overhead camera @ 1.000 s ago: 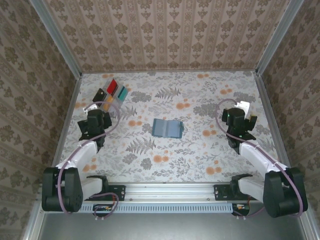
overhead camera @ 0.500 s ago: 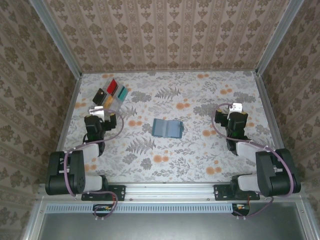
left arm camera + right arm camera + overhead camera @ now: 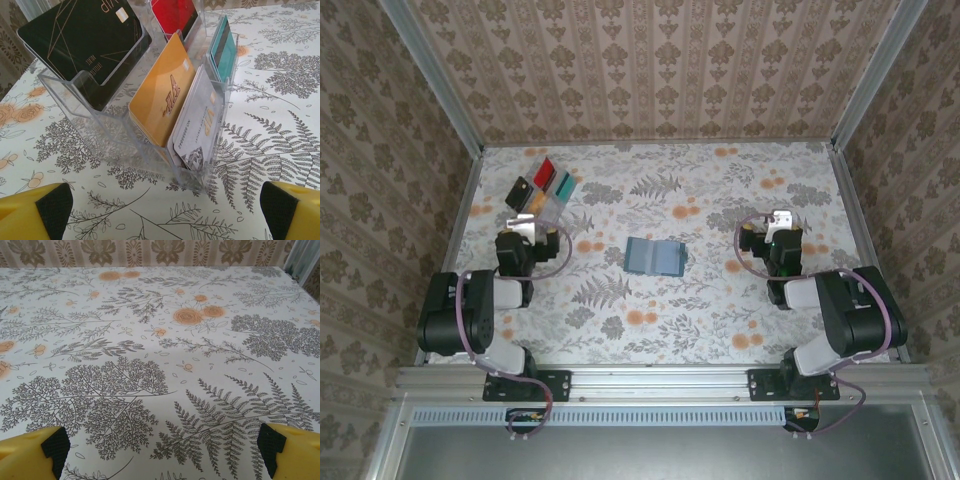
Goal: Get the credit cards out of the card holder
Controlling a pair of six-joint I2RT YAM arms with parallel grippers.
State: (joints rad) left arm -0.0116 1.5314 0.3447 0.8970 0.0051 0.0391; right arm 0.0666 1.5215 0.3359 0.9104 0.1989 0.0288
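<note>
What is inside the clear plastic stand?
The stand holds five credit cards: black, red, yellow-orange, pale grey, teal. Whether more cards sit behind these cannot be seen.

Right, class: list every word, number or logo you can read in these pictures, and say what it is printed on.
"VIP": black plastic card, upside down.
"VIP": yellow-orange plastic card, sideways.
"VIP": pale grey plastic card, sideways.
"NO" plus digits too small to read: same pale grey card.
Small print on the black card: too blurred.
Red card and teal card: nothing readable.
</note>
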